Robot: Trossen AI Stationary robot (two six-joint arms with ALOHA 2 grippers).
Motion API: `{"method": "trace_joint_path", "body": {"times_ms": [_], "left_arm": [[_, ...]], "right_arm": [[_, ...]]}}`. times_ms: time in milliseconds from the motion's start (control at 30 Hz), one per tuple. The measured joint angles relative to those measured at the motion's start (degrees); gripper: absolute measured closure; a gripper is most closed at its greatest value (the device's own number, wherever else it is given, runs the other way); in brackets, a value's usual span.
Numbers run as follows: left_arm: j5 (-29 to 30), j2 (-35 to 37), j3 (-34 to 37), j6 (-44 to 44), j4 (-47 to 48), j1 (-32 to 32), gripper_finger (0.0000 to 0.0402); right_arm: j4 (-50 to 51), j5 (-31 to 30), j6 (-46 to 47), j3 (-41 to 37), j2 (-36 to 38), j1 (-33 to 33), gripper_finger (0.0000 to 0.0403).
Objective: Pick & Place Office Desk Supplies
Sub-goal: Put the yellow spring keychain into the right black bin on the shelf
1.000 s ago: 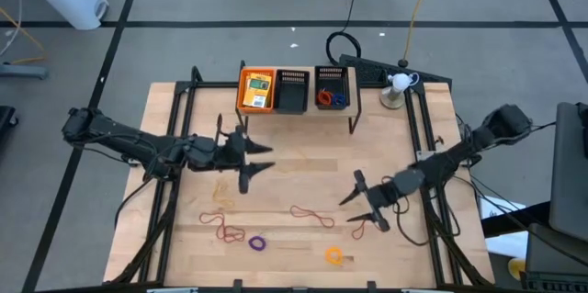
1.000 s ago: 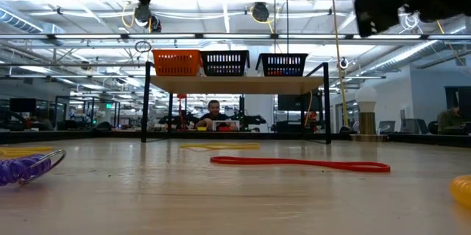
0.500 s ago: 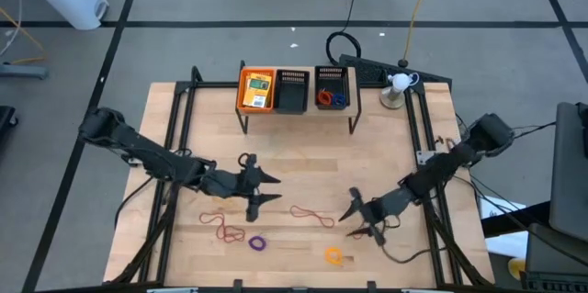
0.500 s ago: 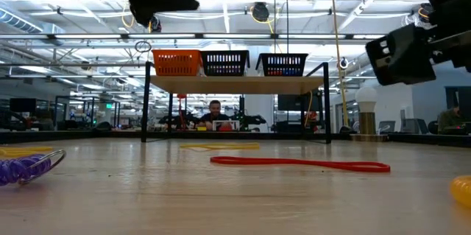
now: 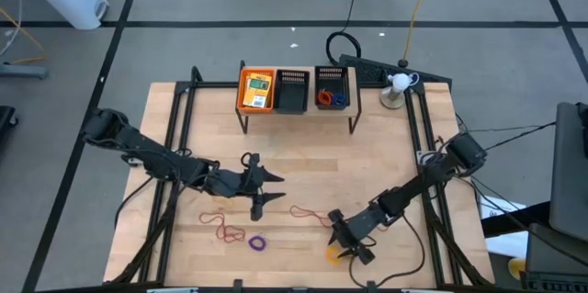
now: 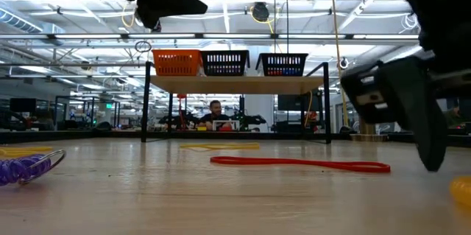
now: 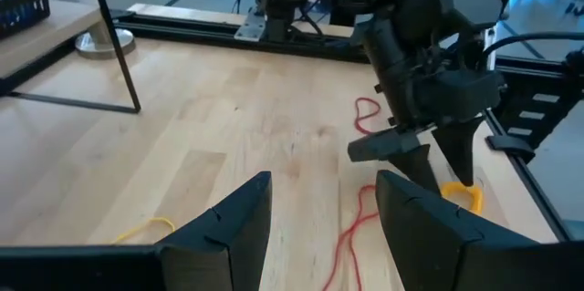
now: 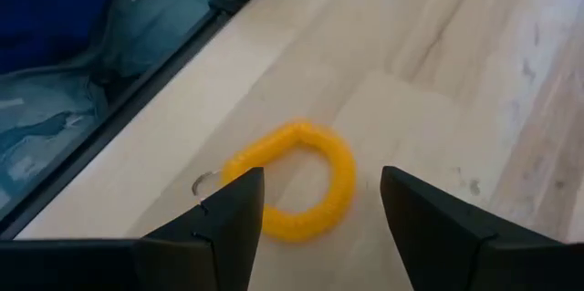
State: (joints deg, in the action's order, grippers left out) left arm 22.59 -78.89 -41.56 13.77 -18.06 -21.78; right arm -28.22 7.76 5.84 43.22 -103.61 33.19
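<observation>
My right gripper [image 5: 344, 243] is open and hangs low over the yellow-orange coil ring [image 8: 294, 181], which lies flat on the table between its fingers, untouched. My left gripper [image 5: 262, 192] is open and hovers above mid-table, near a red rubber band [image 5: 312, 213]. More red bands [image 5: 220, 225] and a purple ring [image 5: 257, 242] lie toward the near left. A yellow-orange packet [image 5: 257, 89] sits in the orange tray, and red and blue rings [image 5: 331, 99] in the right black tray. In the low view the red band [image 6: 298, 163] lies flat mid-table.
A raised shelf [image 5: 294, 109] at the far edge carries the orange tray [image 6: 176, 62] and two black mesh trays [image 6: 224, 62]. A small lamp [image 5: 397, 86] stands at the far right. Black rails [image 5: 432, 155] run along both table sides. A thin yellow band [image 7: 146, 230] lies near my left gripper.
My right gripper has swung toward the table's near edge and left, and come down low over the yellow-orange ring. My left gripper moved toward the near edge and a little right, then held still. Nothing on the table has moved.
</observation>
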Motion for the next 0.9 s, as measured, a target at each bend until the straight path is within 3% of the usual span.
{"method": "trace_joint_path", "body": {"times_ms": [233, 433, 600, 767, 900], "left_arm": [[0.00, 0.02, 0.00, -0.14, -0.96, 0.00, 0.0206], [-0.02, 0.02, 0.00, -0.12, -1.75, 0.00, 0.0206], [-0.02, 0.02, 0.00, 0.34, -1.75, 0.00, 0.0206], [-0.02, 0.02, 0.00, 0.37, -1.74, 0.00, 0.0206], [-0.02, 0.04, 0.00, 0.40, -1.73, 0.00, 0.0206]], "right_arm": [[1.43, -0.32, 2.80, 0.09, -1.36, -0.55, 0.0193], [7.07, -4.56, 2.00, 0.23, -1.26, -0.73, 0.0202], [9.28, -4.92, 0.19, 0.17, -1.29, -1.64, 0.0265], [9.04, -6.75, -2.22, 0.11, -1.34, -1.73, 0.0380], [6.83, -10.58, -3.61, 0.00, -0.70, -1.57, 0.0385]]}}
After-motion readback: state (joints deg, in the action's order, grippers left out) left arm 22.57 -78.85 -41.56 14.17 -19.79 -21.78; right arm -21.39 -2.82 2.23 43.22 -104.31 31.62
